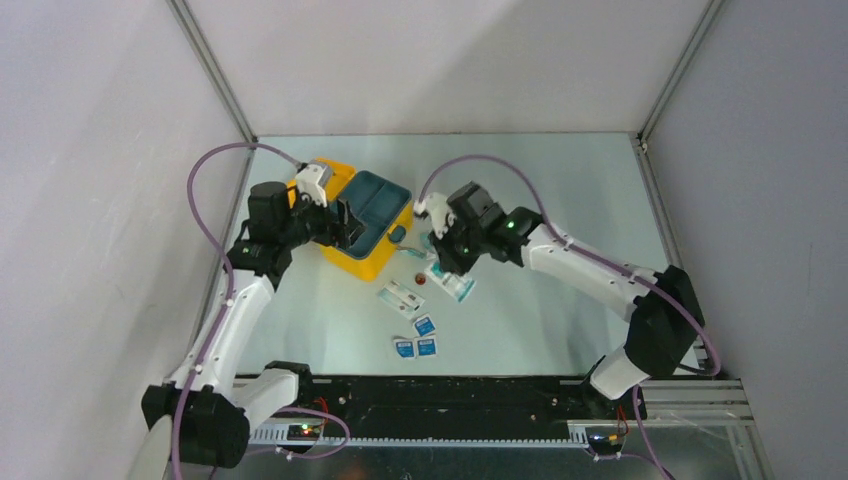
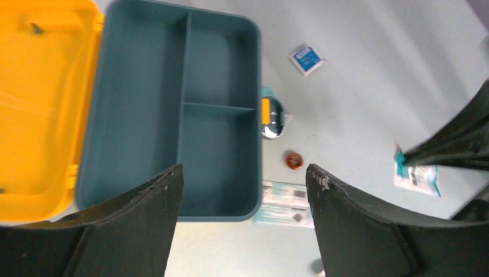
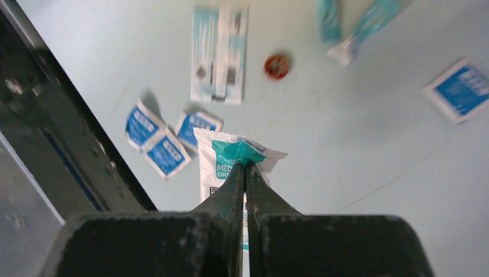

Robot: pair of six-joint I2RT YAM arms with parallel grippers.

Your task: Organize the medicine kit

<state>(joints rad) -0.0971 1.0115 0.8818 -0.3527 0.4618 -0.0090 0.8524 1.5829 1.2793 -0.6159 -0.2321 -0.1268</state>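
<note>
Over on the left of the table [image 1: 560, 200], the left gripper [image 2: 243, 173] is hanging wide open, holding nothing, right above the near edge of the medicine kit [image 1: 368, 264]. The kit is sitting open on the left side with its yellow lid [image 2: 40, 104] flipped back, and a dark teal tray [image 2: 138, 115] with three compartments is resting in it. Just right of the kit, an orange disc [image 3: 277, 66] and a long flat strip pack [image 3: 219, 55] are lying on the table, with three blue sachets [image 3: 166, 154] bunching up closer to the near edge. Further right, the right gripper [image 3: 245, 167] is pinching the teal top of a white packet [image 3: 222, 158], jaws clamped tight on it. The kit is lying to that gripper's left and a little farther back, not touching it. The packet is clearing the table.
</note>
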